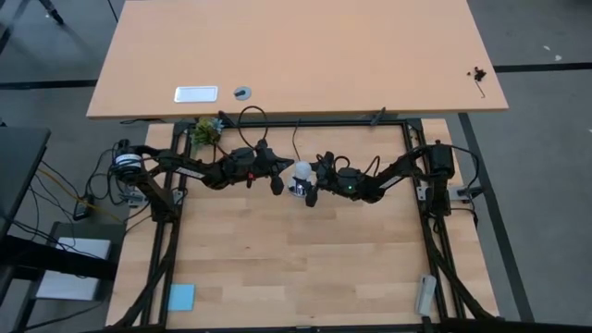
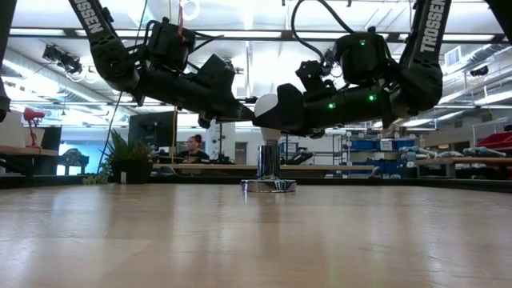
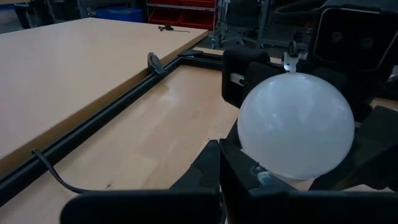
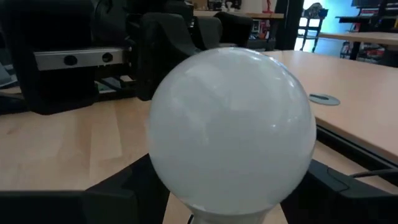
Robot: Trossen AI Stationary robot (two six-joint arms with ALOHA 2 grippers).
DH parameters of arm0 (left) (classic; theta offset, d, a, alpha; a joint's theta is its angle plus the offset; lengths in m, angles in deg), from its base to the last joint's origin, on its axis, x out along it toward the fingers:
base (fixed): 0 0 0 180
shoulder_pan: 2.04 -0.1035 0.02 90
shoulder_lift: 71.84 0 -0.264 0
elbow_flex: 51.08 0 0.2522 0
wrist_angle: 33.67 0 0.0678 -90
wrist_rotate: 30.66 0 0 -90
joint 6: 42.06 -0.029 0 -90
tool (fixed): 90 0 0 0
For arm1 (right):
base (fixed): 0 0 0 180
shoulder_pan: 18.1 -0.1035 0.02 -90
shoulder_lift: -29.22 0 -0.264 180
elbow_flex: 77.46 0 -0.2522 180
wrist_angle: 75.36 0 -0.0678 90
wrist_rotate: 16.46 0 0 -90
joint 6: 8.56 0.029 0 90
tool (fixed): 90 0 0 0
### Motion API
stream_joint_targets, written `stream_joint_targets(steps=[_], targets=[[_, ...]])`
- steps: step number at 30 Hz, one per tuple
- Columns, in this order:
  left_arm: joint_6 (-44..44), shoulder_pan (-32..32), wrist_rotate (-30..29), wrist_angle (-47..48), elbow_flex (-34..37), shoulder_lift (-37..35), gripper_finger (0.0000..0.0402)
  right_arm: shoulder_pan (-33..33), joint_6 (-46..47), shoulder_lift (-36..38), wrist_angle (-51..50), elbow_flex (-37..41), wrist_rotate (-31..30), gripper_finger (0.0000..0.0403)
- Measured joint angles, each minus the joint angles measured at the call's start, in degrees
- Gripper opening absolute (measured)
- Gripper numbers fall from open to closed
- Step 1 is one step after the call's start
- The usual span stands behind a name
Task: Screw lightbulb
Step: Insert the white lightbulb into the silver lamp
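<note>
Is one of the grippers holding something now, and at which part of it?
The right gripper holds the lightbulb by its white globe, above the socket. The left gripper is shut and holds nothing.

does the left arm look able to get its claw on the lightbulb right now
Probably not cleanly. The right claw already sits around the lightbulb above the socket, taking up its sides. The left claw is shut right beside the bulb, so only the near face looks free.

Light wooden bench (image 1: pixel 296 268): round silver socket base (image 2: pixel 269 186) far centre; blue square pad (image 1: pixel 181 296) near left.
</note>
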Motion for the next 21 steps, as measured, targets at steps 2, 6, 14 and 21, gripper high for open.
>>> stream_joint_targets(steps=[2, 6, 14, 21], targets=[[0.01, 0.0, 0.0, 0.0, 0.0, 0.0, 0.0003, 0.13, -0.12, 0.0, -0.01, 0.0, 0.09, 0.0247], [0.0, 0.0, 0.0, 0.04, 0.0, 0.0, 0.0003, 0.12, -0.18, 0.0, 0.01, 0.0, 0.1, 0.0248], [0.02, 0.0, 0.0, 0.04, 0.0, 0.0, 0.0003, 0.21, 1.0, -0.3, 0.16, 0.0, 0.15, 0.0245], [0.02, 0.0, 0.37, 0.04, 0.0, 0.0, 0.0003, 0.29, 2.2, -0.33, 0.58, 0.0, 0.56, 0.0244]])
